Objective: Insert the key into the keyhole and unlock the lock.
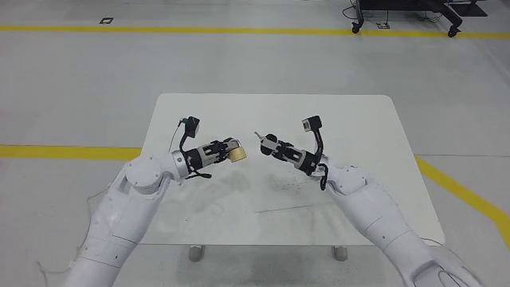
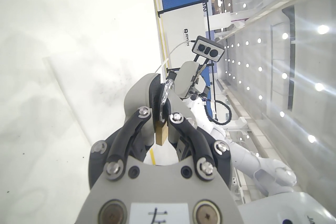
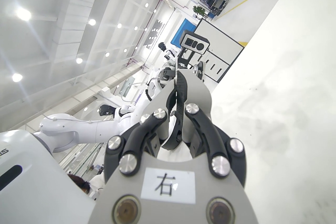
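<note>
My left gripper is raised over the middle of the white table and is shut on a brass padlock. In the left wrist view its fingers clamp the silver shackle, and the brass body sticks out at the fingertips. Facing it a short gap away, my right gripper is shut on a thin silver key that points toward the far left. The right gripper has its fingers pressed together, and the key shows edge-on past their tips in the right wrist view.
The tabletop under both arms is bare, with faint smudges. Yellow floor lines run past the table, and a wheeled black frame stands far back on the right.
</note>
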Tool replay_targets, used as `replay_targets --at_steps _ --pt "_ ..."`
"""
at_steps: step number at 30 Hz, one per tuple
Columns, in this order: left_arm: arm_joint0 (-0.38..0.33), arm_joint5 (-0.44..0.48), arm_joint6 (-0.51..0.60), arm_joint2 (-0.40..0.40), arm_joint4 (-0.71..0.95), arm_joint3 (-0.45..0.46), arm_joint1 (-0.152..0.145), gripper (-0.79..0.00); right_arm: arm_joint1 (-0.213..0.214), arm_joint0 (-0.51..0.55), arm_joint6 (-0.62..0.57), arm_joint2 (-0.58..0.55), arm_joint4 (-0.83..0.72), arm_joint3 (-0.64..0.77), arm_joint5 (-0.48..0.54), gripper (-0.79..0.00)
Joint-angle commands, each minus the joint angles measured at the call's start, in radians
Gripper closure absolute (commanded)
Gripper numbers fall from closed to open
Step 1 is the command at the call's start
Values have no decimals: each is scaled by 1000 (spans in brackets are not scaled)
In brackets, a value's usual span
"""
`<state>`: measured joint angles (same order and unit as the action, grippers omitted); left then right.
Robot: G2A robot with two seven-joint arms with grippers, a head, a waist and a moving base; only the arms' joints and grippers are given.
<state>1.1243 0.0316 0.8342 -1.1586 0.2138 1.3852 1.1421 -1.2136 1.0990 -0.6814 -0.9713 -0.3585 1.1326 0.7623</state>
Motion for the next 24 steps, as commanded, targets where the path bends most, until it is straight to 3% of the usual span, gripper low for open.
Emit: replay_targets --at_steps 1,10,12,14,17,20,24 --pt "-10 -19 -37 9 -46 11 1 0 23 53 -30 -58 5 78 -32 0" --pt "1 -19 -19 21 -18 27 4 0 23 53 -30 -58 5 78 -32 0" --pt "-21 -98 -34 27 2 8 8 0 23 53 -30 -58 5 78 -32 0" --pt "-67 -266 -32 48 75 -57 20 0 22 63 -21 -54 6 106 -70 0" --pt "-166 -413 -17 97 157 -160 44 0 24 86 -38 -55 -49 151 -187 0" --pt "-232 -413 22 150 215 -266 69 0 32 110 -90 -62 -112 193 -385 0" --pt "-294 -407 111 192 311 -400 97 0 45 160 -91 -92 -115 282 -528 0"
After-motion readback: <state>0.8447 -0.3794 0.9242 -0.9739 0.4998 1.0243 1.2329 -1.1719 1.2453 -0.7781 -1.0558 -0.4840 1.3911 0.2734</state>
